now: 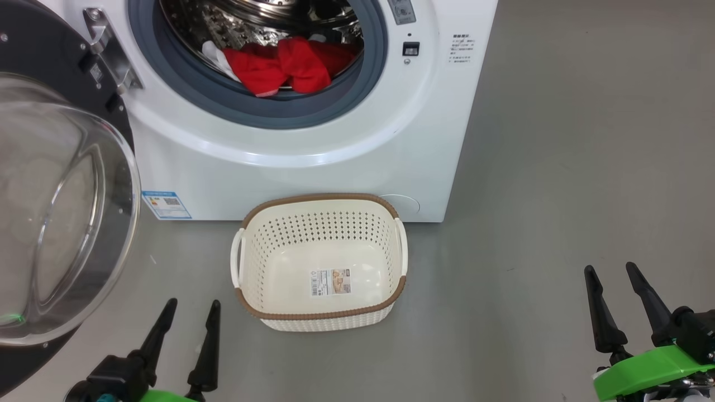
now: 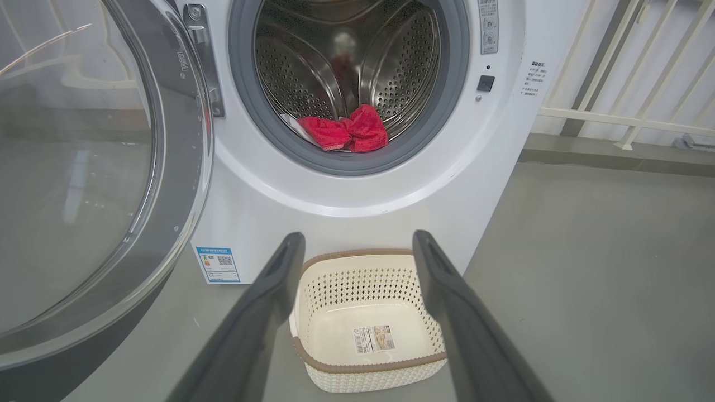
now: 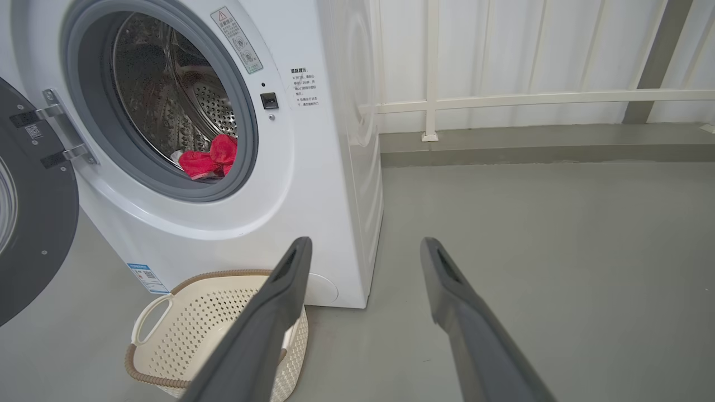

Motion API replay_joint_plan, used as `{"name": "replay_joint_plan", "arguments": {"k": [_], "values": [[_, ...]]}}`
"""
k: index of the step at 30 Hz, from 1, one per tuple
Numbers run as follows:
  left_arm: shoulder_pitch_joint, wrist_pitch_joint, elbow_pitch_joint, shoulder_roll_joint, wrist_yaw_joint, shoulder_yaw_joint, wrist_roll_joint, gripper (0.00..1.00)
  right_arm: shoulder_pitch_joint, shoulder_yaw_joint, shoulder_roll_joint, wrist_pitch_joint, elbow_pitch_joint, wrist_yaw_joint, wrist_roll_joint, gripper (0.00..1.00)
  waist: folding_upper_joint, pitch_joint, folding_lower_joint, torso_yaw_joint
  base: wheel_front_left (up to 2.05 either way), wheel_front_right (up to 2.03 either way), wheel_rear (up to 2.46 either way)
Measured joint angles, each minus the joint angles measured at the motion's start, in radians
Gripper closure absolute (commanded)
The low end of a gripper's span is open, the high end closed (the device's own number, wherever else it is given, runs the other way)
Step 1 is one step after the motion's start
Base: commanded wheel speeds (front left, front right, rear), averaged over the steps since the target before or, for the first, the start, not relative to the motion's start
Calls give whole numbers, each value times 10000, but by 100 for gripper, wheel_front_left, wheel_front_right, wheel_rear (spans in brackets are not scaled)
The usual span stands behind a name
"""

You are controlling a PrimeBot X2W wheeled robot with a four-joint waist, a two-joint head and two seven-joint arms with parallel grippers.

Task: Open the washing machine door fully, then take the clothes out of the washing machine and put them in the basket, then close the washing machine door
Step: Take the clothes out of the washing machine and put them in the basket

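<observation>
The white washing machine (image 1: 313, 162) stands ahead with its round door (image 1: 61, 212) swung wide open to the left, its glass bowl bulging outward. Red clothes (image 1: 285, 64) with white trim lie at the front of the steel drum, against the grey rubber ring; I also see the clothes (image 2: 343, 131) and the clothes (image 3: 209, 162) in both wrist views. The cream basket (image 1: 391, 223) sits on the floor just before the machine, holding nothing but its paper label. My left gripper (image 1: 192, 304) is open near the basket's left. My right gripper (image 1: 611, 271) is open far to the right.
Grey floor (image 1: 558, 195) stretches wide to the right of the machine. A white railing (image 3: 530, 100) and a low step run along the wall behind. The open door takes up the room at the left, close to my left gripper.
</observation>
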Motion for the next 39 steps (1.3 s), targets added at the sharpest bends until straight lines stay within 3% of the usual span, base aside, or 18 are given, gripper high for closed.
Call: {"name": "replay_joint_plan", "arguments": {"k": [25, 39], "values": [[-132, 0, -107, -4, 0, 90, 8, 0, -4, 123, 0, 0, -29, 0, -42, 0, 0, 296, 0, 50, 111, -113, 1], [-257, 0, -52, -40, 0, 56, 100, 0, -18, 105, 10, 0, -33, 0, -42, 0, 0, 459, 0, 103, 13, -13, 0]]}}
